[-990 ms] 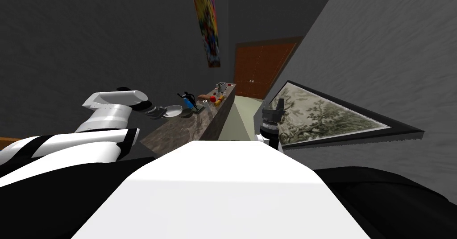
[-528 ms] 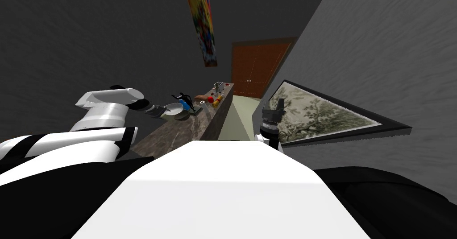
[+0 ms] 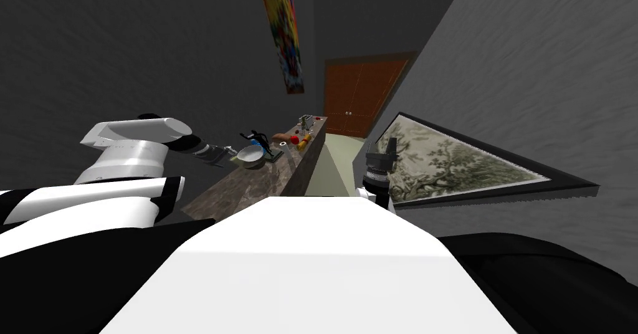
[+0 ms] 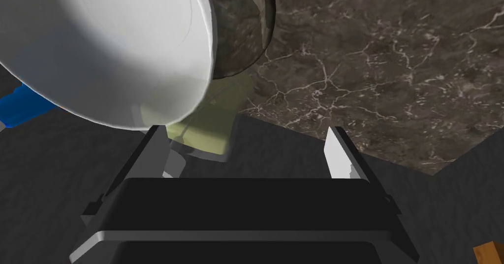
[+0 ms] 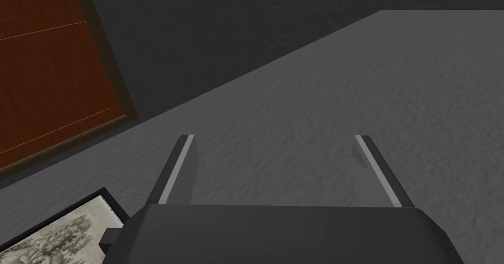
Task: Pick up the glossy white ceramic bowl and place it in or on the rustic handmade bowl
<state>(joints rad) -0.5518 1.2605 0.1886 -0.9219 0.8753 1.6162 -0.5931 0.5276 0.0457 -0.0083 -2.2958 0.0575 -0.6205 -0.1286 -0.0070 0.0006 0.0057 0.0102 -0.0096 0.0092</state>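
Just beyond the left gripper point(image 4: 244, 130), its fingers apart and empty, the white bowl point(image 4: 108, 49) sat touching the dark mottled bowl point(image 4: 246, 24), off past one finger; the right gripper point(image 5: 273, 138), also spread, was farther.

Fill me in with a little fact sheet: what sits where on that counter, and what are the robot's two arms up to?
surface: dark veined stone counter
white bowl: tilted, overlapping the dark mottled bowl, seemingly resting in it
left tool: open, one finger close to the white bowl's rim; contact cannot be told
right tool: open, holding nothing, raised on the robot's right, away from the counter
nearby: blue object beyond the white bowl
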